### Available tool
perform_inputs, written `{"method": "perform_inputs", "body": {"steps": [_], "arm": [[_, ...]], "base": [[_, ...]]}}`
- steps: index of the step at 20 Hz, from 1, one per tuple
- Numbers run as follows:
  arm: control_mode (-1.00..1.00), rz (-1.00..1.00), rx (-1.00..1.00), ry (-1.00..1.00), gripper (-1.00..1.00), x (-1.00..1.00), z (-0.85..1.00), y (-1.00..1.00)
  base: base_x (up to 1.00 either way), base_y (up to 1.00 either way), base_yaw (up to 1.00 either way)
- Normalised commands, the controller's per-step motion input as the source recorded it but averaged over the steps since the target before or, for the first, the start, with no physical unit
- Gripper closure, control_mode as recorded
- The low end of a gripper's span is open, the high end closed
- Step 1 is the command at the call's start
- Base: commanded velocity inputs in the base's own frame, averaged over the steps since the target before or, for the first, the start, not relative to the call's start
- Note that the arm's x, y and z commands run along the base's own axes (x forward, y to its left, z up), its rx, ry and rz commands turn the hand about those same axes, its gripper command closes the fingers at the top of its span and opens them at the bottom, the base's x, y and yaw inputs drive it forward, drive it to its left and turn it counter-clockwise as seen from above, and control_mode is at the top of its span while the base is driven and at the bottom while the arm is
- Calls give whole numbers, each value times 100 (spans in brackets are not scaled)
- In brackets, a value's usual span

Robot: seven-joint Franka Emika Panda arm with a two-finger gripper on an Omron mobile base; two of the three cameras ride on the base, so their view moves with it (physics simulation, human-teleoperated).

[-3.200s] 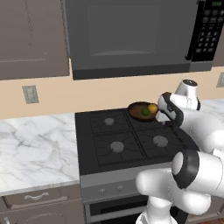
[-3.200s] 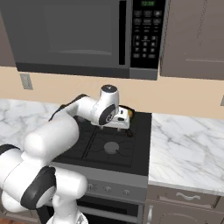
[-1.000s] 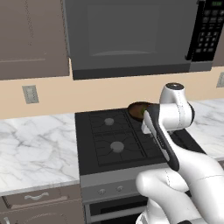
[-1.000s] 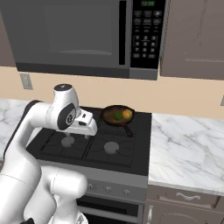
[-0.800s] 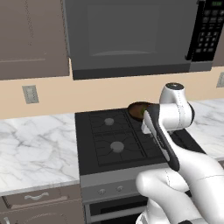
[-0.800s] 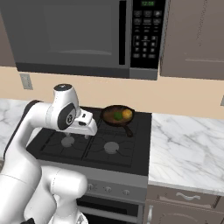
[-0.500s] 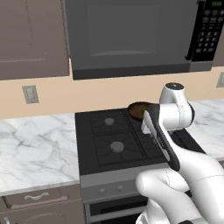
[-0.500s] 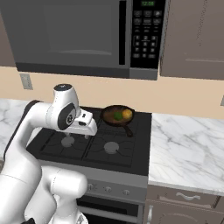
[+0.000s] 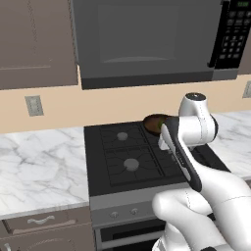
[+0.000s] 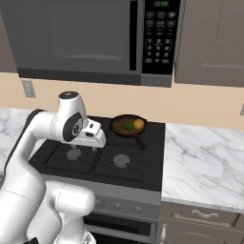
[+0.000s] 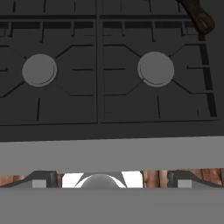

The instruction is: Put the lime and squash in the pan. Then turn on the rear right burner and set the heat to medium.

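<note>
Right base view: the pan (image 10: 127,127) sits on the rear right burner of the black stove (image 10: 138,169), at about 1 o'clock from the stove's centre, its long handle (image 10: 139,142) pointing toward 5 o'clock. Inside lie the dark green lime (image 10: 127,126) and, just beside it at 3 o'clock, the yellow-orange squash (image 10: 138,124). The gripper (image 10: 93,143) hangs above the front grates (jaws fully apart, holding nothing). Hand view: two front burner caps (image 11: 39,70).
</note>
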Motion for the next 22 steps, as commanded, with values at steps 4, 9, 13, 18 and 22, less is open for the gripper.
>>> {"method": "perform_inputs", "body": {"steps": [4,9,13,18,22], "arm": [[100,0,0,0,-100,0,0,0],[100,0,0,0,-100,0,0,0],[100,0,0,0,-100,0,0,0],[100,0,0,0,-100,0,0,0],[100,0,0,0,-100,0,0,0]], "base": [[-1,7,0],[0,17,0],[0,33,-2],[0,64,-2],[1,51,-6]]}}
